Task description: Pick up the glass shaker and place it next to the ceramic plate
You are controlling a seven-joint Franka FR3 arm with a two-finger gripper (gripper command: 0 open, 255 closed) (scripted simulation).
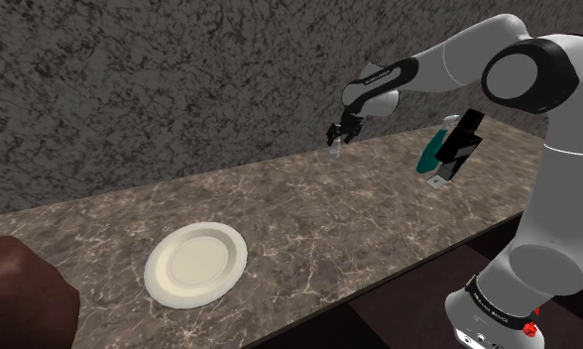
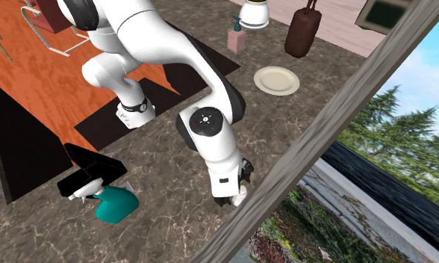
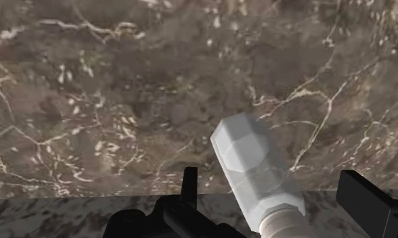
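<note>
Roughly, biggest first. Marbled brown counter (image 1: 309, 228) along a rough stone-look wall (image 1: 131, 79). The arm (image 1: 537, 69) is stretched out to the counter's back edge. Pale round plate (image 1: 195, 263) near the front edge, toward the shoulder view's left, well apart from the work. Teal spray bottle (image 1: 433, 157) close by the arm, on the side away from the plate.

Shaker (image 3: 248, 159): small, faceted clear-grey body, white cap, at the back of the counter close to the wall, inside the gripper (image 3: 269, 176). Fingers (image 3: 189, 182) stand apart, one each side, with a sliver of counter showing between each and the shaker (so not gripped yet, as I read it).

Step in hand, by my judgement: closing on the shaker. Centre first, because it looks a little off-middle and an uneven close could nudge or tip it. Clamp on the faceted body, not the narrower cap. Squeeze gently; smooth sides may slip. Then lift straight up, clear of the wall, before swinging toward the plate.
</note>
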